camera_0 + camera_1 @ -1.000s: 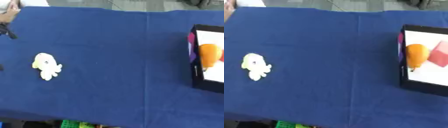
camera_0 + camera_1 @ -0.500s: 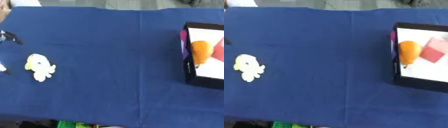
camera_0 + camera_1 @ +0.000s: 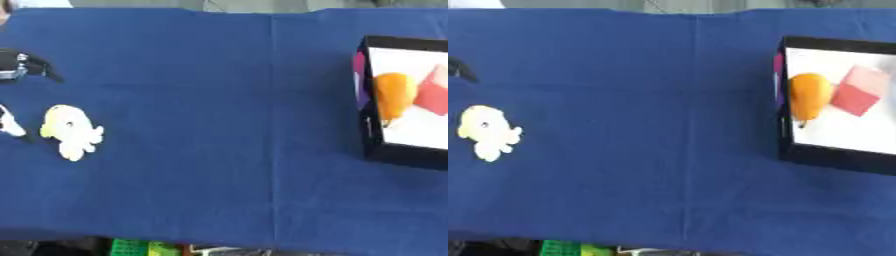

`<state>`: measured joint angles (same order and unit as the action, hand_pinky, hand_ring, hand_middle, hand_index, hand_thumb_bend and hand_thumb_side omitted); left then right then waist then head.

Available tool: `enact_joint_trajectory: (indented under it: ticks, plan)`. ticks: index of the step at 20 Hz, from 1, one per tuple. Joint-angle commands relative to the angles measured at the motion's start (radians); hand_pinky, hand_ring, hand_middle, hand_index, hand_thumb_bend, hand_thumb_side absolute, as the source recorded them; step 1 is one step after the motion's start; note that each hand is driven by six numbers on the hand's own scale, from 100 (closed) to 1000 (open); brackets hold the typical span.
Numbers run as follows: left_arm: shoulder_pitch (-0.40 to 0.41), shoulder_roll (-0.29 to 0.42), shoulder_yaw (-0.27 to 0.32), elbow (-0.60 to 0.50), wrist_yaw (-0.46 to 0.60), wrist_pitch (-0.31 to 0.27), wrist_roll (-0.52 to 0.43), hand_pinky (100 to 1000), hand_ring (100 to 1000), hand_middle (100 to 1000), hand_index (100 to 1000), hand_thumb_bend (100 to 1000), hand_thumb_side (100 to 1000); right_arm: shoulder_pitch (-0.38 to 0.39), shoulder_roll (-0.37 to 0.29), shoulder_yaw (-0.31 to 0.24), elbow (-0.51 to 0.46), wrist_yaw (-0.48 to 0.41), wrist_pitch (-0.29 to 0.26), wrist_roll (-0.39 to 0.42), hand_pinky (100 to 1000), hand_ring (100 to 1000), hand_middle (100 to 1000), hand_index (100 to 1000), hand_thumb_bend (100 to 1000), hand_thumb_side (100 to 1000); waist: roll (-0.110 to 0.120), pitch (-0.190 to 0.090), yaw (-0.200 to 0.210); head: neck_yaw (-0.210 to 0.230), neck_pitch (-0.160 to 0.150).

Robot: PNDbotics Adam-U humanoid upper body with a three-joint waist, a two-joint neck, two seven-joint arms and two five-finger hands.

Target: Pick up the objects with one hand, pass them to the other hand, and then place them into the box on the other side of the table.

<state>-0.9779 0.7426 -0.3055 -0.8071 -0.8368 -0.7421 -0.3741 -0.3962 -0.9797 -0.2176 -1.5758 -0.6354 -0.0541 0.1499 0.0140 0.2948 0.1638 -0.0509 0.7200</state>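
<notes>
A small yellow toy [image 3: 70, 130] lies on the left side of the blue tablecloth [image 3: 227, 125], far from the black box [image 3: 833, 152] on the right side. Inside the box, on its white floor, sit an orange fruit [image 3: 808, 95] and a pink block [image 3: 861, 91] just beside it. The robot's left hand [image 3: 19, 67] peeks in at the left edge near the toy without touching it; I cannot tell if its fingers are spread or curled, and the right hand does not show.

Yellow toy [image 3: 486, 131], box [image 3: 833, 157] well apart
</notes>
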Motion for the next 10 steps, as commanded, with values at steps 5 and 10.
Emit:
enact_joint_trajectory:
  ticks: [5,10]
  plan:
    - [-0.052,-0.036,0.043,0.065,-0.044,-0.110,-0.077,932,911,768,889,757,198,-0.013,-0.060,-0.014,0.042,-0.013,0.004,0.014,1000,1000,1000,1000,100,617,-0.003,-0.027,-0.003,0.011,0.002]
    - [-0.067,-0.102,0.069,0.138,-0.080,-0.127,0.008,940,907,756,884,668,115,-0.015,-0.052,-0.014,0.058,-0.005,0.006,0.018,1000,1000,1000,1000,100,620,-0.010,-0.024,-0.009,0.017,0.000]
